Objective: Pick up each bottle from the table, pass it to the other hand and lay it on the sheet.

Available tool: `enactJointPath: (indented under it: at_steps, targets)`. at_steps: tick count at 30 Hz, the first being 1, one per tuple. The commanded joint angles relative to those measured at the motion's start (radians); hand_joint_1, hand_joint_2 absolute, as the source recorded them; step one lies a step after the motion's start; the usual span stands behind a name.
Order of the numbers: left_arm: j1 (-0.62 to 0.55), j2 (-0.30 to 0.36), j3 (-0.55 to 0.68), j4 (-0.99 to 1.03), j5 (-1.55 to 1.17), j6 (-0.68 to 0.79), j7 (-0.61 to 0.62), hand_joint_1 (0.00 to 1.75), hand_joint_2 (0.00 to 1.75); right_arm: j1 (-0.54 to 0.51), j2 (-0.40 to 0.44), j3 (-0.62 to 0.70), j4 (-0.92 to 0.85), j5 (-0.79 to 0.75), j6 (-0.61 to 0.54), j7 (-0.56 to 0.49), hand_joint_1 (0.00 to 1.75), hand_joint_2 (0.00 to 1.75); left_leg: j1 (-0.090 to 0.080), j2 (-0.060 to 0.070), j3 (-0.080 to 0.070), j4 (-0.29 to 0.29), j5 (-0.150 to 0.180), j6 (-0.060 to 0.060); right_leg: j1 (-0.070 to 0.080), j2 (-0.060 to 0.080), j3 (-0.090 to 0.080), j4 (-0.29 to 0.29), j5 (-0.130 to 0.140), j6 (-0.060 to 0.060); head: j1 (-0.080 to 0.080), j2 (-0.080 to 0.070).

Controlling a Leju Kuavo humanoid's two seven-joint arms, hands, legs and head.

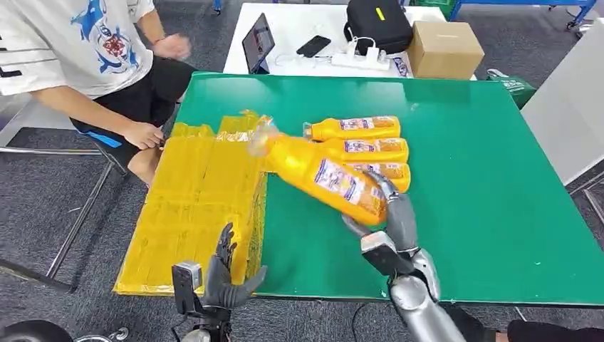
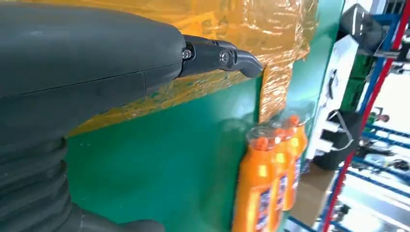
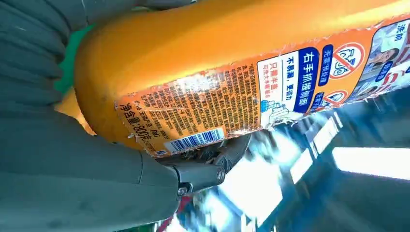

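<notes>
Head view: the right hand (image 1: 388, 214) grips one orange bottle (image 1: 324, 178) by its base end and holds it lifted clear of the green counter (image 1: 484, 178). The bottle's long axis slants from the hand toward the counter's far-left corner, cap end leading, so that the cap hangs over the right-hand edge of the yellow sheet (image 1: 196, 199). The left hand (image 1: 226, 274) stands at the counter's near edge, over the sheet's near corner, fingers apart and empty. It lies toward the left edge from the held bottle and nearer the front edge, well apart from it; the bottle's free cap end is the part nearest to it. Judgement: the hand-over turns on closing that gap across the bottle's axis. Three further bottles (image 1: 363, 149) lie side by side on the counter just behind the held one, caps toward the sheet. A seated person (image 1: 85, 57) is off the counter's far-left corner.

Left wrist view: the left hand's dark fingers (image 2: 217, 55) reach out over the sheet (image 2: 251, 24) with nothing between them. The row of bottles (image 2: 270, 179) lies beyond on the green surface.

Right wrist view: the held bottle's labelled body (image 3: 232, 82) is pressed into the right hand, a finger (image 3: 203, 169) wrapped beneath it.
</notes>
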Motion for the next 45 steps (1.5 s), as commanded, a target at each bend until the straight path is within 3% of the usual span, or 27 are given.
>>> enactJointPath:
  at_steps: [1, 7, 10, 14, 26, 35, 45]
  targets:
    - [-0.02, 0.039, -0.047, -0.039, 0.034, -0.013, 0.026, 0.0, 1.75, 0.088, 0.104, -0.061, -0.204, -0.079, -0.064, -0.015, 1.75, 1.75, 0.0, 0.0, 0.001, 0.0, -0.001, 0.0, 0.0, -0.001, 0.001, 0.0, -0.001, -0.001, 0.0, 0.0]
    - [-0.01, 0.054, -0.052, -0.067, 0.092, -0.057, 0.043, 0.0, 1.75, 0.109, 0.083, -0.052, -0.213, -0.13, -0.119, -0.015, 1.75, 1.75, -0.001, 0.0, 0.001, 0.0, -0.001, 0.0, -0.001, -0.001, 0.002, -0.001, -0.001, -0.001, 0.0, 0.0]
    - [0.013, 0.087, -0.073, -0.136, 0.172, -0.152, 0.07, 0.0, 1.75, 0.13, 0.081, -0.044, -0.183, -0.155, -0.047, -0.015, 1.75, 1.75, -0.001, 0.001, 0.001, 0.0, -0.001, 0.0, -0.002, 0.0, 0.002, -0.001, 0.0, -0.001, 0.0, 0.0]
    - [0.019, 0.121, -0.085, -0.227, 0.257, -0.302, 0.084, 0.0, 1.75, 0.146, 0.092, 0.065, -0.04, -0.123, 0.042, -0.015, 1.75, 1.75, -0.001, 0.001, 0.002, -0.001, -0.001, 0.0, -0.001, 0.0, 0.002, -0.002, 0.0, -0.001, 0.0, 0.0]
    - [-0.014, 0.113, -0.092, -0.221, 0.261, -0.365, 0.105, 0.0, 1.75, 0.05, 0.131, 0.437, 0.345, -0.127, -0.038, -0.015, 1.75, 1.75, 0.0, 0.004, 0.002, -0.002, -0.001, -0.001, 0.0, 0.003, 0.002, -0.002, 0.0, -0.001, 0.0, 0.0]
    - [-0.016, 0.115, -0.094, -0.211, 0.267, -0.375, 0.11, 0.0, 1.75, 0.047, 0.137, 0.447, 0.363, -0.142, -0.013, -0.015, 1.75, 1.75, 0.001, 0.003, 0.004, -0.001, -0.002, -0.001, 0.001, 0.001, 0.003, -0.003, 0.0, -0.002, 0.0, 0.0]
    - [-0.02, 0.119, -0.11, -0.197, 0.286, -0.414, 0.122, 0.0, 1.75, 0.005, 0.182, 0.499, 0.521, -0.117, 0.042, -0.015, 1.75, 1.75, 0.001, 0.002, 0.004, -0.002, -0.002, -0.001, 0.001, 0.0, 0.004, -0.003, -0.001, -0.002, 0.0, 0.0]
